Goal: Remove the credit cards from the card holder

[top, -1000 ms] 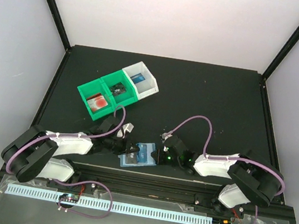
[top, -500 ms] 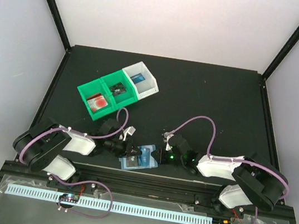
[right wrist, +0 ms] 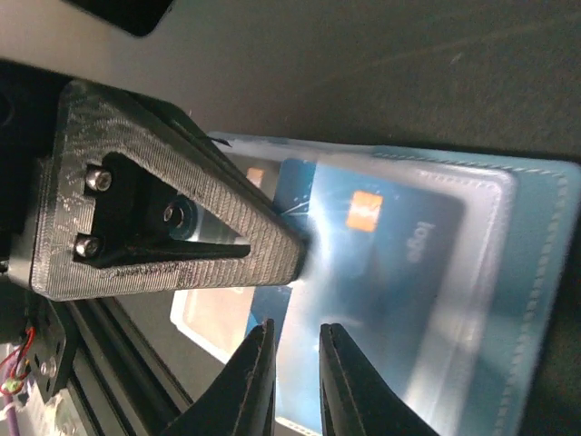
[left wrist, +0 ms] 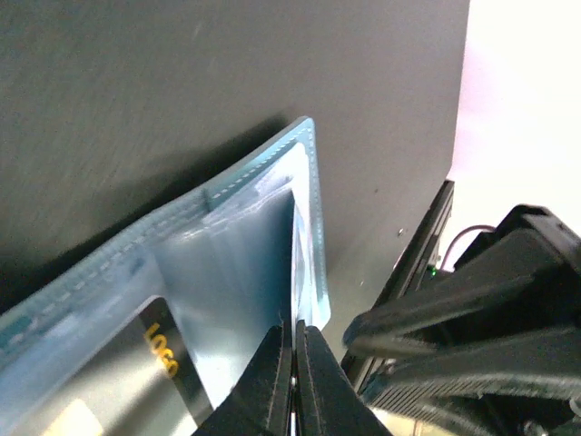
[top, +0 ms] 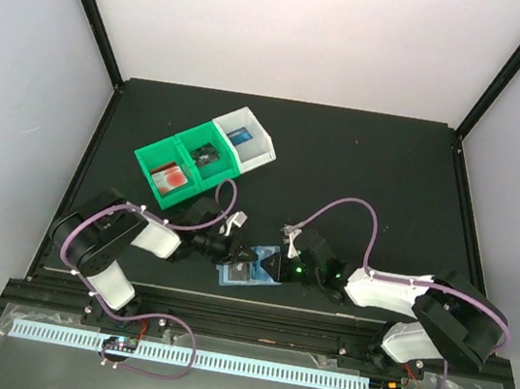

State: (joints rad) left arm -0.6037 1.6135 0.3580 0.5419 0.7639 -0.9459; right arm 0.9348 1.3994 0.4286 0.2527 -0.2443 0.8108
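The card holder [top: 247, 269] lies open on the bench [top: 381, 173] near its front edge, between both arms. We find the left fingers [left wrist: 269, 391] clenched on a translucent pocket sheet of the holder. The right fingers [right wrist: 256, 372] stand narrowly parted at the blue card [right wrist: 381, 263] inside its pocket; we cannot tell whether they grip it.

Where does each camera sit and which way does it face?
Top external: above and behind the bases, looking down on left arm and right arm.
Left wrist: rides its arm, facing the left gripper pinched on the pale blue translucent plastic card holder.
Right wrist: rides its arm, looking past the right gripper onto that holder.
Shared by all: the holder.
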